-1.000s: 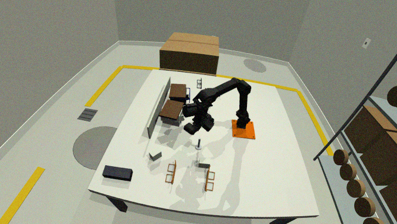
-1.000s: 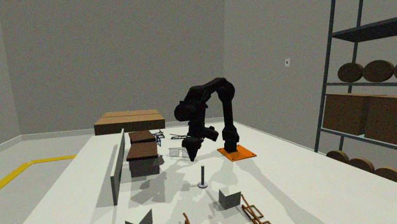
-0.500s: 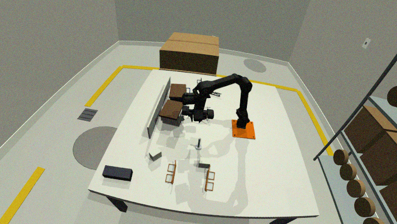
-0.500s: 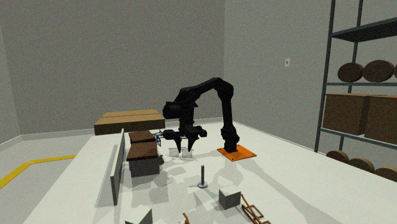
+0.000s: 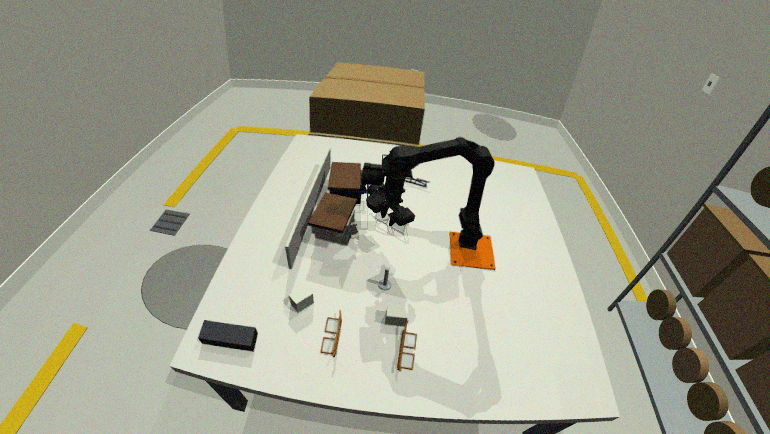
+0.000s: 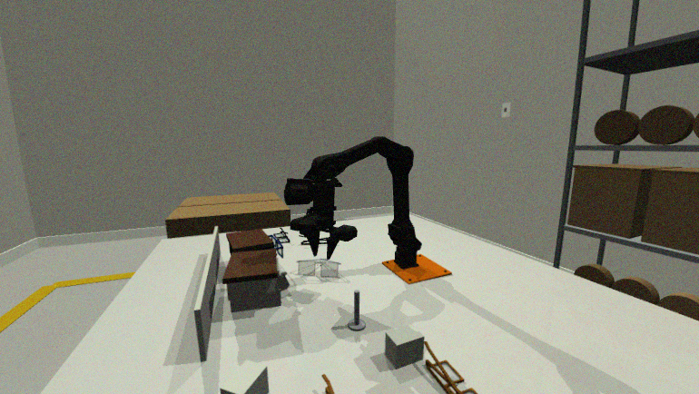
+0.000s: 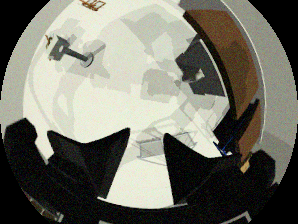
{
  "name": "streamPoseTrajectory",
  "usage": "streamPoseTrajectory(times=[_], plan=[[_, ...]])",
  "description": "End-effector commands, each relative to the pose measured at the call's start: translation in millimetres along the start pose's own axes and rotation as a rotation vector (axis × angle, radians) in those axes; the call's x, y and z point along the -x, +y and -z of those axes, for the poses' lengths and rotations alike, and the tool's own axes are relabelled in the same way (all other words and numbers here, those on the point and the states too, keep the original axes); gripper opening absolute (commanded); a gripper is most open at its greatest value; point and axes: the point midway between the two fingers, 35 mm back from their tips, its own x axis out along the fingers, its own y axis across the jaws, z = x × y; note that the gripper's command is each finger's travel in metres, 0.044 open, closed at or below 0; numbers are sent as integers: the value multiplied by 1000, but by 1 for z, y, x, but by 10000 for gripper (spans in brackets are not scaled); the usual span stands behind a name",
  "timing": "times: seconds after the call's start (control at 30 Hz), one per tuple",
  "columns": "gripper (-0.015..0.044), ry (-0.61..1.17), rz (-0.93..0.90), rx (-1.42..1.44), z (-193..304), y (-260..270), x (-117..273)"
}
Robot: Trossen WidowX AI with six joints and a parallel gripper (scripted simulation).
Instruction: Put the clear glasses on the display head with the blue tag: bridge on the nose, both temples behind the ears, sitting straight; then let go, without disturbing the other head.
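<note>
The clear glasses (image 5: 399, 230) (image 6: 307, 267) (image 7: 150, 145) stand on the white table, thin and hard to see. My gripper (image 5: 389, 217) (image 6: 321, 257) (image 7: 147, 134) points down just above them, open, its fingers partly apart with nothing between them. Two brown-topped blocks with dark fronts, the near one (image 5: 332, 211) (image 6: 251, 263) and the far one (image 5: 345, 175) (image 6: 247, 240), stand to the left; they look like the display heads. Blue glasses (image 6: 278, 246) (image 7: 223, 148) are at the far one's front. I cannot make out the blue tag.
A grey upright panel (image 5: 308, 210) (image 6: 206, 293) stands behind the heads. Black glasses (image 5: 417, 182) lie beyond the gripper. A small post (image 5: 385, 277) (image 6: 357, 307), angled grey blocks, two pairs of orange-brown glasses and a dark box (image 5: 227, 335) are toward the front.
</note>
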Motion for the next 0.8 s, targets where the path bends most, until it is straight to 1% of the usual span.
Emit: streamPoseTrajectory(times=[0.0,0.17,0.77], plan=[[200,32,-19,-879,65,-24,-10],[200,54,-16,-1209,88,-29,-14],[200,55,-16,-1221,87,-28,-14]])
